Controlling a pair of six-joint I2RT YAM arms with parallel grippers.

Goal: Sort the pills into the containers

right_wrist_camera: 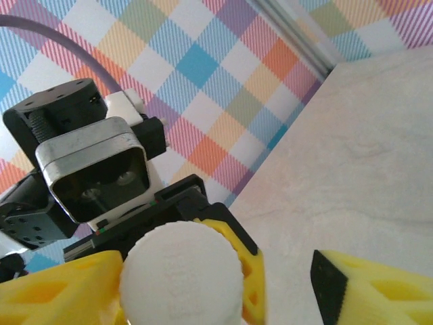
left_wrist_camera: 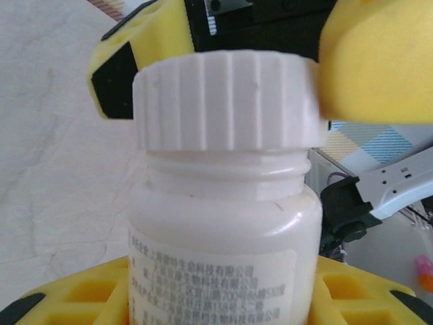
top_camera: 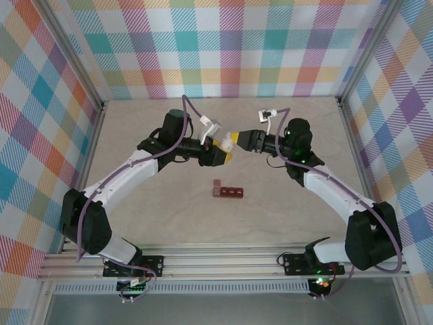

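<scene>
**Holding the bottle, cap straddled**

Gripping a small white cylindrical plastic bottle [left_wrist_camera: 223, 230] by its body in the left gripper [left_wrist_camera: 223, 301], yellow fingers [left_wrist_camera: 81, 305] pressed to its sides. Straddling the ribbed white screw cap [left_wrist_camera: 226, 101] with the right gripper [right_wrist_camera: 210, 291], jaws apart, with a clear gap beside one finger [right_wrist_camera: 369, 288]. Leaving the dark red-brown plastic strip of four lidded compartments [top_camera: 228, 191] on the beige table [top_camera: 149, 223], below both grippers, toward the arm bases, well apart.

Bright even overhead light, faint soft shadows on table [top_camera: 176, 223]. Left wrist: right gripper [left_wrist_camera: 254, 68] finger blurred (too close), white bottle [left_wrist_camera: 223, 230] slightly washed out.
</scene>
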